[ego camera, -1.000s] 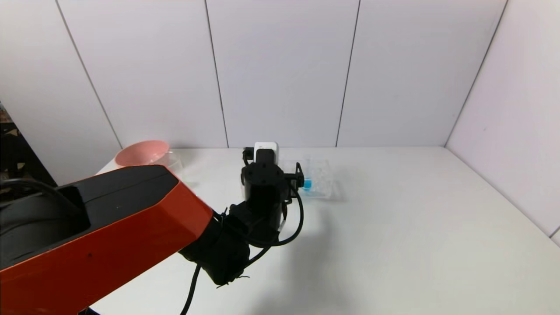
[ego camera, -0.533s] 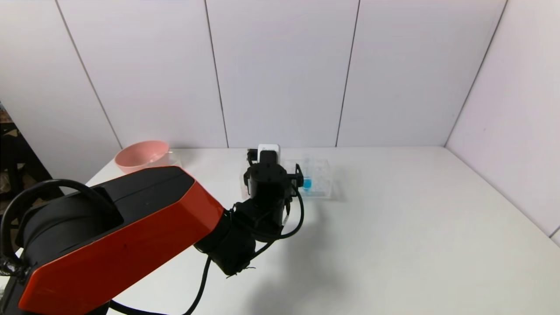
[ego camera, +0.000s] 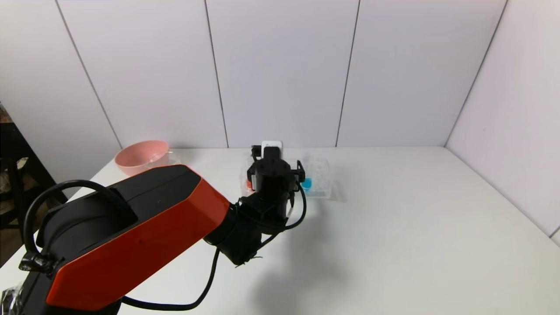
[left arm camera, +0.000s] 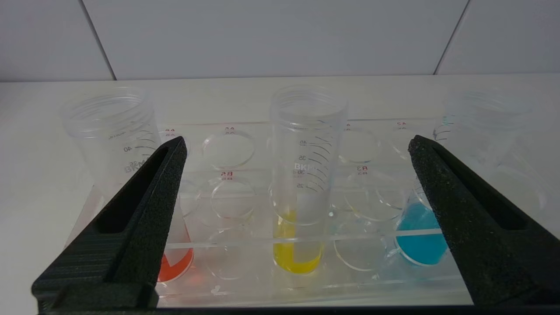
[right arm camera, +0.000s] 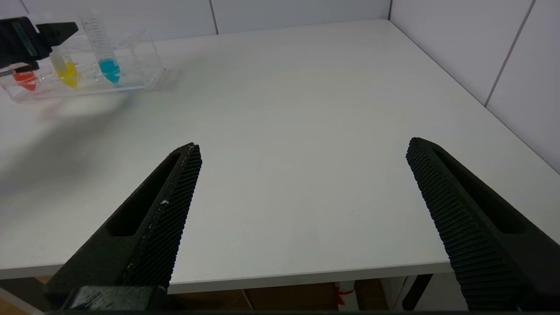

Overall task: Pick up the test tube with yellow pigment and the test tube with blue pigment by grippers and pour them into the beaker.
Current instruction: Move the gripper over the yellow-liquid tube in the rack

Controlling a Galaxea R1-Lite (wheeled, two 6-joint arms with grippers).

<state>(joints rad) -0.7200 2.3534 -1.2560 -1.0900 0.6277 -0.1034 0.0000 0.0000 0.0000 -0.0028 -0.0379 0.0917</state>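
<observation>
The test tube with yellow pigment (left arm camera: 302,183) stands upright in the clear rack (left arm camera: 232,245), centred between the fingers of my left gripper (left arm camera: 297,143). That gripper is open, with both fingers clear of the tube. The test tube with blue pigment (left arm camera: 420,238) stands just beyond one finger. In the head view my left gripper (ego camera: 271,168) is at the rack's (ego camera: 321,175) front and hides the yellow tube; the blue liquid (ego camera: 306,183) shows beside it. A faint clear cup, seemingly the beaker (ego camera: 168,158), sits by the pink bowl. My right gripper (right arm camera: 302,146) hangs open and empty over the table's near edge.
A third tube with orange-red liquid (left arm camera: 175,264) stands in the rack behind the other finger. The pink bowl (ego camera: 142,156) sits at the table's far left corner. White walls close the table at the back and on the right.
My left arm has reached further forward, bringing the gripper closer to the rack. The tubes and rack have not moved.
</observation>
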